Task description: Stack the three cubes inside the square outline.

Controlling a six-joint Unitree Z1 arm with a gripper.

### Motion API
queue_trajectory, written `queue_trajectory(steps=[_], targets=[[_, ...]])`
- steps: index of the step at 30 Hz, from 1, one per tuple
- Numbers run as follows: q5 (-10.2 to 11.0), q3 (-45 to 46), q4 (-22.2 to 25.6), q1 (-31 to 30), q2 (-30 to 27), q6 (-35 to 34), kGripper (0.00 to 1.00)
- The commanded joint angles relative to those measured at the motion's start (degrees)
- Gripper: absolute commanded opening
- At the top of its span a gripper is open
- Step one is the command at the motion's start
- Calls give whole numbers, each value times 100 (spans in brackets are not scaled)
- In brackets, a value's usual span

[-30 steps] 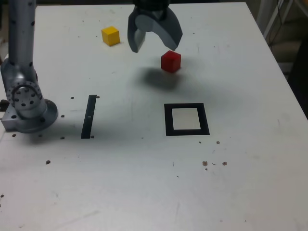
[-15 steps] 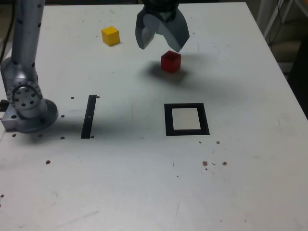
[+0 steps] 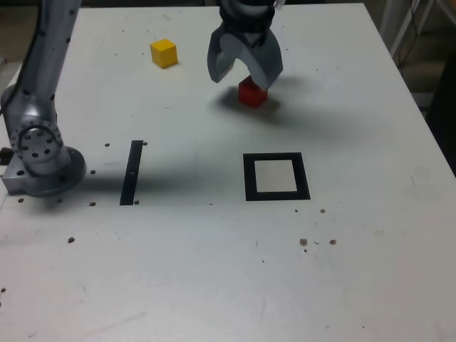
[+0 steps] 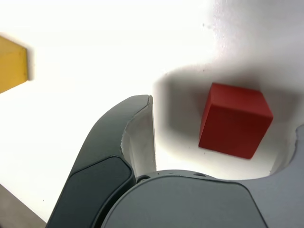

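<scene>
A red cube (image 3: 251, 95) sits on the white table toward the back, partly hidden by my gripper (image 3: 238, 80). The gripper is open and lowered over it. In the wrist view the red cube (image 4: 235, 119) lies between the two spread fingers (image 4: 135, 142), with a gap on each side. A yellow cube (image 3: 164, 53) rests farther back toward the exterior view's left, and shows in the wrist view as a yellow cube (image 4: 12, 64) at the picture's edge. The square outline (image 3: 249, 178), black with a white centre, lies nearer the front with nothing in it.
The arm's grey base (image 3: 43, 157) stands at the exterior view's left edge. A thin black strip (image 3: 132, 172) lies beside it. Small dark specks (image 3: 304, 242) dot the table in front of the outline. The table's right edge (image 3: 420, 114) runs close by.
The gripper has moved toward the exterior view's right and come down, so its fingers are now just above the red cube. The cubes have not moved.
</scene>
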Motion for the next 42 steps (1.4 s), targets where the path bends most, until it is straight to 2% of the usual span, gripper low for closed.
queue_trajectory(steps=[1,11,17,23,30,34,42], targets=[[15,-44,-32,-22,69,10,93],[34,-142,-94,-94,247,-55,87],[35,-138,-126,-146,318,-227,79],[92,-84,-130,-206,353,-452,63],[113,-17,-290,-273,356,-507,37],[113,3,-316,-296,356,-499,33],[89,7,-313,-330,334,-502,33]])
